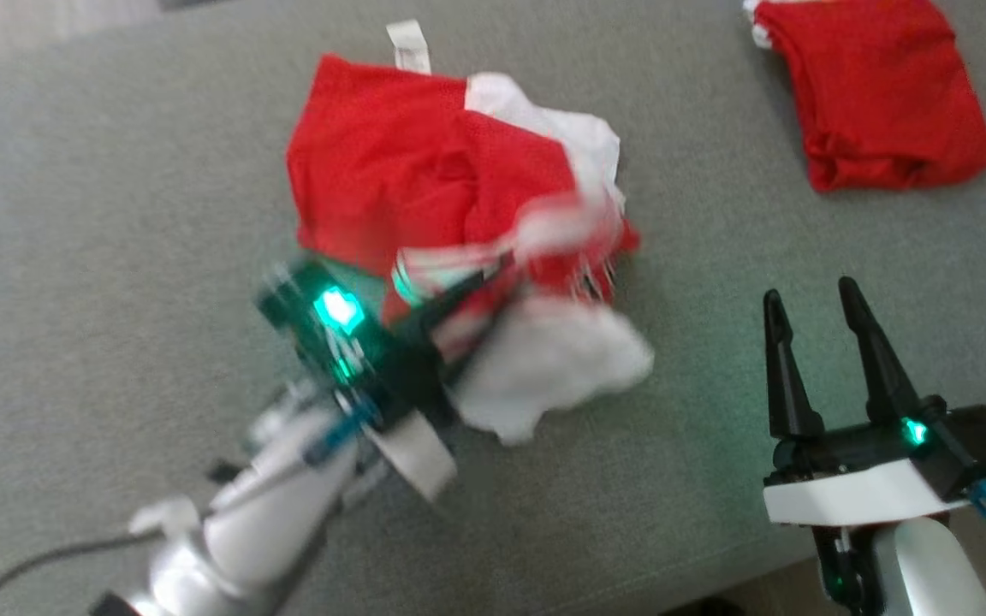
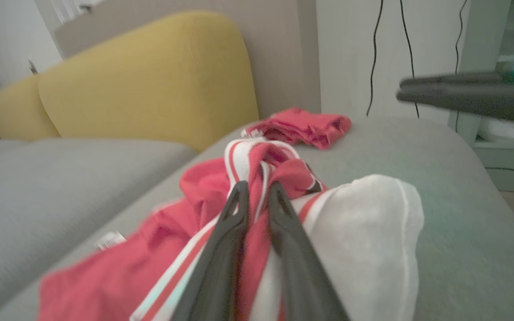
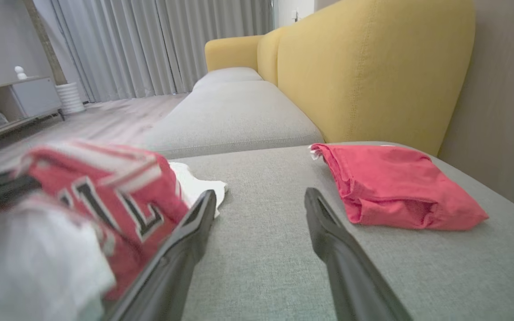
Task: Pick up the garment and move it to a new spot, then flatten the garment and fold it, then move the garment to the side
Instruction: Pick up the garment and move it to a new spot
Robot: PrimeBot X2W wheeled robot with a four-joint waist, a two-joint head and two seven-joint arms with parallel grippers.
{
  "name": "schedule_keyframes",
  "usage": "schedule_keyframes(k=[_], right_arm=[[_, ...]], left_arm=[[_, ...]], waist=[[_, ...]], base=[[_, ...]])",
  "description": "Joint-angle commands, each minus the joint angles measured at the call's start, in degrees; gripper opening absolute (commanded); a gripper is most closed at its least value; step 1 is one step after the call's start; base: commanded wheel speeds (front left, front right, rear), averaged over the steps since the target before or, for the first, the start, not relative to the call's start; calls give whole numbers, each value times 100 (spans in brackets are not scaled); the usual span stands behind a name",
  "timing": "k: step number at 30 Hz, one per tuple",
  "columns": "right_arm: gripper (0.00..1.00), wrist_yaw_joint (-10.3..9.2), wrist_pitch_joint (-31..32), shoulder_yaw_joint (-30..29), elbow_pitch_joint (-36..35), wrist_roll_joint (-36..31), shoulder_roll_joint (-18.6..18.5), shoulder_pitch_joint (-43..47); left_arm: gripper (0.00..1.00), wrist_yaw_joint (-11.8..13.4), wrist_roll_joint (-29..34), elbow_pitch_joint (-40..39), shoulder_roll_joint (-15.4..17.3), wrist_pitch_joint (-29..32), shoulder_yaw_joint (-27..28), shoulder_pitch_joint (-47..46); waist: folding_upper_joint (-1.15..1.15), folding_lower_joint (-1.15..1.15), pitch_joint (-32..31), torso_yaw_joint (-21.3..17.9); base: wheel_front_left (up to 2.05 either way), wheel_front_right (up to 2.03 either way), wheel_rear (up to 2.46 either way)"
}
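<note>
Left gripper (image 2: 258, 187) is pinching the crumpled red-and-white garment (image 1: 390, 162), right gripper (image 1: 810, 291) sits near right, fingers wide apart.

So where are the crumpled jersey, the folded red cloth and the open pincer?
jersey (image 1: 373, 162), head view, on its broad red part.
folded cloth (image 1: 878, 94), head view, on the middle of its top layer.
right pincer (image 1: 810, 291), head view, midway between its two fingertips.
</note>
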Motion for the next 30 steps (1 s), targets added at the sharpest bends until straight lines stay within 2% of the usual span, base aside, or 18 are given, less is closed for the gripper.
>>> schedule_keyframes(k=[1,4,6,10,11,14,20,24,27,30], right_arm=[[100,37,-13,96,-213,39,-18,-136],[100,37,-13,-9,-205,3,-18,-131],[100,37,-13,-64,-176,-26,-18,-138],[100,37,-13,-156,-96,-27,-17,-103],[100,37,-13,-156,-96,-27,-17,-103],[100,37,-13,-192,3,-45,-17,-32],[100,37,-13,-269,315,39,-17,193],[100,37,-13,-284,510,107,-17,403],[100,37,-13,-247,627,81,-17,565],[100,37,-13,-122,677,19,-17,697]], left_arm=[[100,-9,-47,7,-4,-130,-36,2],[100,-25,-147,249,-146,-276,-467,210],[100,-28,-272,234,-233,-338,-542,332],[100,168,-377,-266,-273,-370,-288,650],[100,168,-377,-266,-273,-370,-288,650],[100,382,-405,-766,-198,-372,3,1016],[100,810,-645,-1334,-144,-373,878,1925],[100,1064,-966,-1447,-409,-373,1786,2634],[100,1144,-972,-1491,-579,-374,2465,3146],[100,1113,-802,-1569,-716,-374,2989,3574]], waist=[[0,-1,251,-88],[0,-1,261,70],[0,-1,176,242],[0,-1,-160,690],[0,-1,-160,690],[0,-1,-489,1064],[0,-1,-1126,1687],[0,-1,-1545,1959],[0,-1,-1747,2065],[0,-1,-1871,2104]], base=[[0,0,0],[0,0,0],[0,0,0],[0,0,0],[0,0,0],[0,0,0],[0,0,0],[0,0,0],[0,0,0],[0,0,0]])
